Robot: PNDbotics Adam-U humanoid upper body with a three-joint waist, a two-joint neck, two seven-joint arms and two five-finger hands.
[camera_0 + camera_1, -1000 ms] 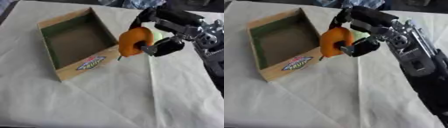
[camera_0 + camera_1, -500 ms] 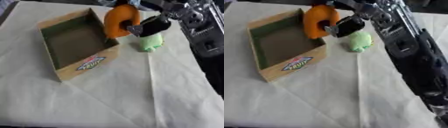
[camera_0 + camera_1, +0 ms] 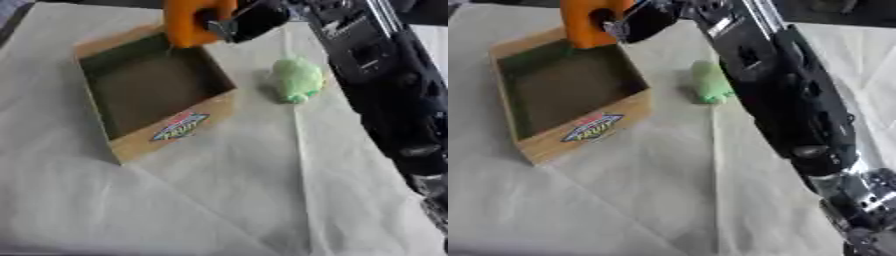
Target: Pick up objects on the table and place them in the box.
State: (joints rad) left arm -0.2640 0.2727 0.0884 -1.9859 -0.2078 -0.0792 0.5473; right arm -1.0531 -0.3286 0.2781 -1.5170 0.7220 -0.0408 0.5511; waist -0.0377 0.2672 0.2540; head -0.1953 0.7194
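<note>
My right hand point(image 3: 249, 20) is shut on an orange object point(image 3: 188, 22) and holds it in the air over the far right corner of the cardboard box point(image 3: 175, 127). The box is open-topped, with a dark inside and a coloured label on its near wall. Nothing shows inside it. A pale green soft object point(image 3: 296, 80) lies on the cloth just right of the box. My right arm point(image 3: 780, 95) crosses the view from the lower right and hides part of the green object in the right eye view. My left hand is out of sight.
A cream cloth point(image 3: 219, 200) covers the table, with creases running across it. A dark strip shows along the table's far edge.
My right hand has carried the orange object up and left, from beside the box's right wall to above its far corner. The green object, hidden before, now lies uncovered.
</note>
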